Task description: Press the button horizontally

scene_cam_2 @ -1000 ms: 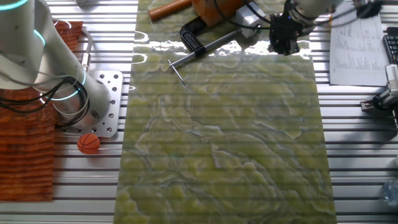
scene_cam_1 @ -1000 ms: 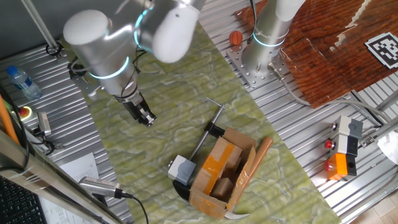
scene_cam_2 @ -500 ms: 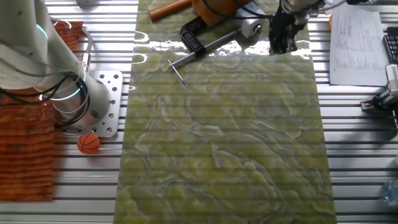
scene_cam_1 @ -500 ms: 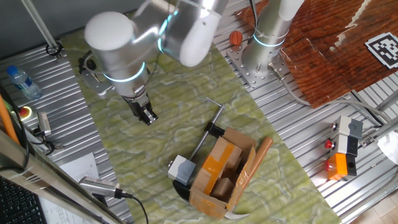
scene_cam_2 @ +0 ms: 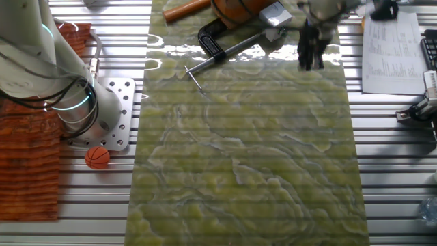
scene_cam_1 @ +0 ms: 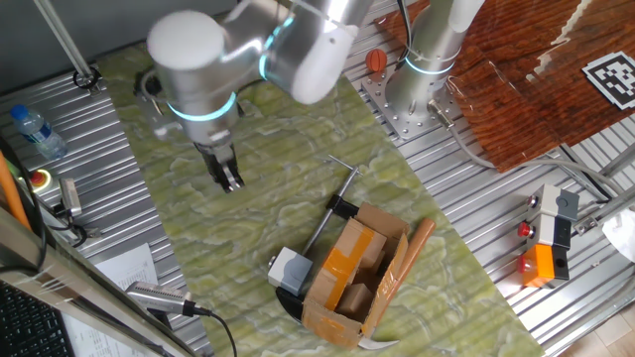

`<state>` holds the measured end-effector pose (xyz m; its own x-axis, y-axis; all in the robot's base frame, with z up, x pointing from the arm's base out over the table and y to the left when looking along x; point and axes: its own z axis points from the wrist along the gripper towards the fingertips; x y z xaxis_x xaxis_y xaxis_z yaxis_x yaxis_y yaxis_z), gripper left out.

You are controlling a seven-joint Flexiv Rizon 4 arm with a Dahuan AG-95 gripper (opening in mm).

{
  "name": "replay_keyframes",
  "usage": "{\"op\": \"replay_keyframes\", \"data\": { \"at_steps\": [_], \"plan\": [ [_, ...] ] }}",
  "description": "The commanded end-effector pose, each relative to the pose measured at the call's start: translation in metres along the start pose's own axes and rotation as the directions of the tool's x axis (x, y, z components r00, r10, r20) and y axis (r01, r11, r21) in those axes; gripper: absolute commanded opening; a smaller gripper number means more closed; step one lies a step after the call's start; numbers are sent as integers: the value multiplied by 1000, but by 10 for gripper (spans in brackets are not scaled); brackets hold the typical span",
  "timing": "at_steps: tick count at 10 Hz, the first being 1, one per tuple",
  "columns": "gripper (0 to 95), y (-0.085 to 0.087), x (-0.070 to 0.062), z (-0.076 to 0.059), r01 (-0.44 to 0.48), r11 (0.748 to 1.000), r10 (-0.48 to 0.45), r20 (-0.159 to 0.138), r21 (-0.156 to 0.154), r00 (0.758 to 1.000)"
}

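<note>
The button is a small light grey cube with a white face on a grey base. It stands against the left side of the cardboard box. In the other fixed view the button shows at the top edge. My gripper points down over the green mat, well to the upper left of the button and apart from it. In the other fixed view the gripper hangs just right of and below the button. Its dark fingers look narrow, and they touch.
A black clamp with a metal bar lies beside the box, and it also shows in the other fixed view. An orange handle lies along the box. A second arm's base, an orange ball, papers and orange-and-black units surround the mat.
The arm has swung and the wrist has turned, so the gripper now looks narrower. The gripper tip has shifted slightly over the mat. The button and box have not moved.
</note>
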<state>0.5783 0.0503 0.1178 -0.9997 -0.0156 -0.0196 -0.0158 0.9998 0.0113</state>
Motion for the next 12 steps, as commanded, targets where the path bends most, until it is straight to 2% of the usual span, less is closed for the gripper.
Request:
{"op": "replay_keyframes", "data": {
  "at_steps": [1, 4, 7, 12],
  "plan": [
    [0, -8, 2, -4, 102, 995, -102, -24, -7, 994],
    [0, -6, 2, -5, 114, 993, -114, -24, 10, 993],
    [0, -7, 3, -5, 113, 994, -113, -24, 10, 993],
    [0, -8, 3, -4, 107, 994, -107, -5, 13, 994]
  ]
}}
